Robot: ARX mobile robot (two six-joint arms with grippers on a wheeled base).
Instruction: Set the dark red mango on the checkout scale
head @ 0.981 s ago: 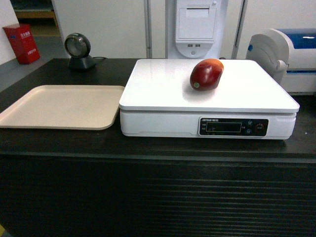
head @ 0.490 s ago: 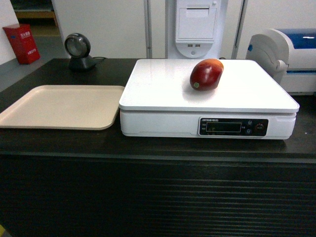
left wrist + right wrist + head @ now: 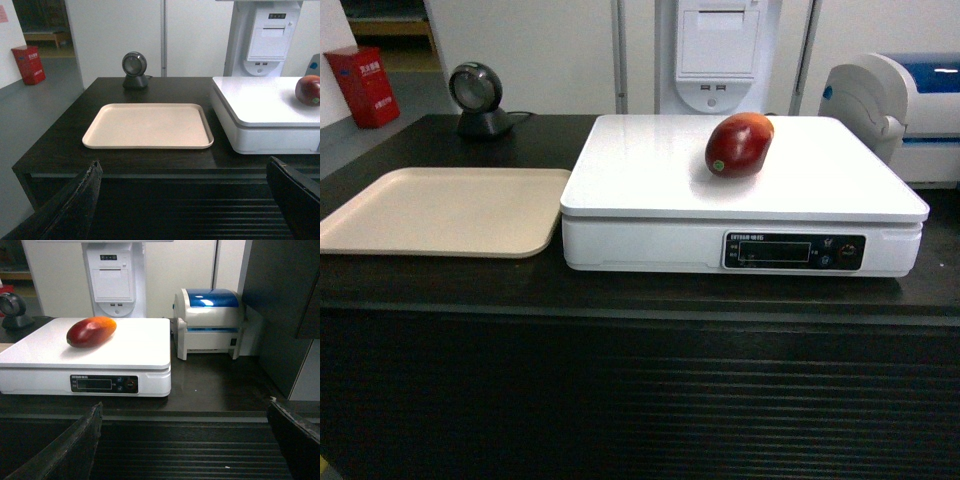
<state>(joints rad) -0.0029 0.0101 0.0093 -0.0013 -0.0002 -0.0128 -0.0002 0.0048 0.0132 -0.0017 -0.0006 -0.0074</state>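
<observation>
Head view: one dark red mango [image 3: 739, 144] on one scale [image 3: 650, 170].

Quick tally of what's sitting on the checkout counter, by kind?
Fruit: 1, the dark red mango, lying on the scale.
Scales: 1, the white scale.
Trays: 1, the beige tray, nothing on it.
Scanners: 1, the round black scanner at the back left.
Printers: 1, the white and blue printer right of the scale.
Total: 5.

Black gripper fingers [image 3: 75, 205] — matte, worn-edged.
</observation>
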